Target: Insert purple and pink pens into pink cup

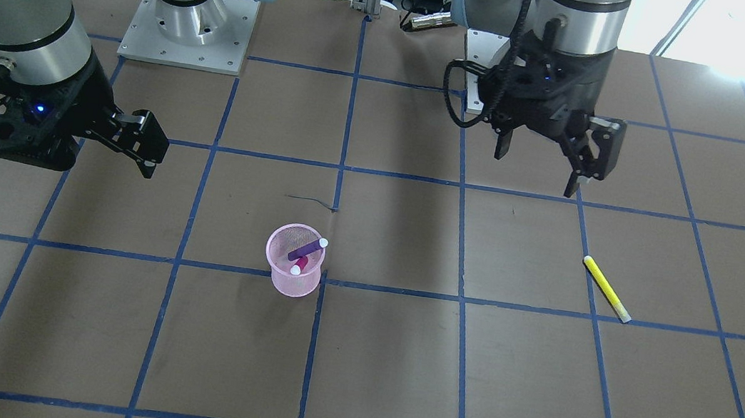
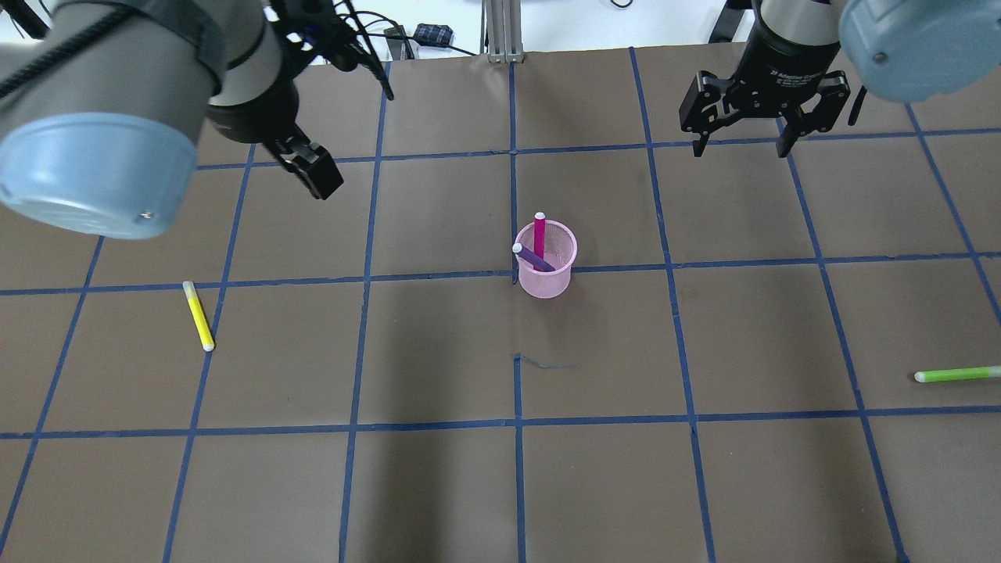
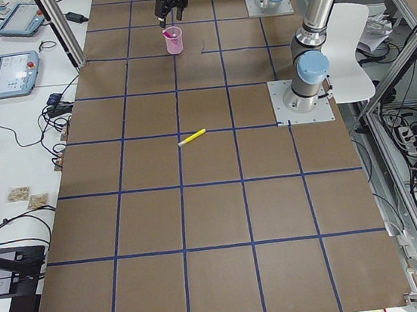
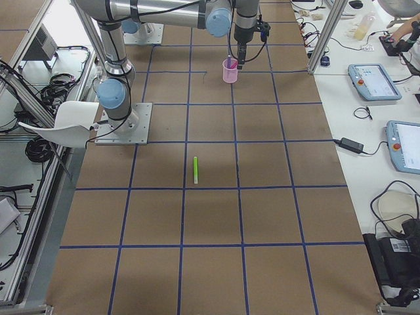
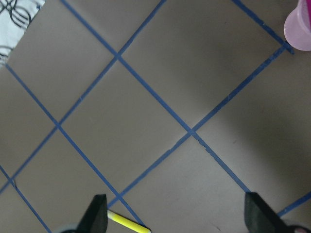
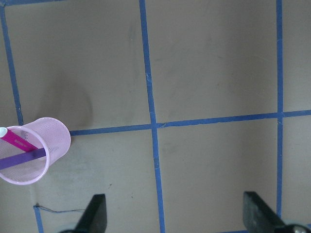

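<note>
The pink mesh cup (image 2: 557,281) stands upright near the table's middle. The pink pen (image 2: 539,233) and the purple pen (image 2: 535,259) both stand in it, leaning, white ends up. The right wrist view shows the cup (image 6: 51,141) with both pens at its lower left. My left gripper (image 2: 344,125) is open and empty, above the table to the cup's far left. My right gripper (image 2: 739,148) is open and empty, above the table to the cup's far right. In the left wrist view the cup (image 5: 300,28) is at the top right corner.
A yellow pen (image 2: 198,315) lies on the table on my left side, below the left gripper; it also shows in the left wrist view (image 5: 127,223). A green pen (image 2: 958,374) lies near the right edge. The brown table (image 2: 438,352) has a blue tape grid.
</note>
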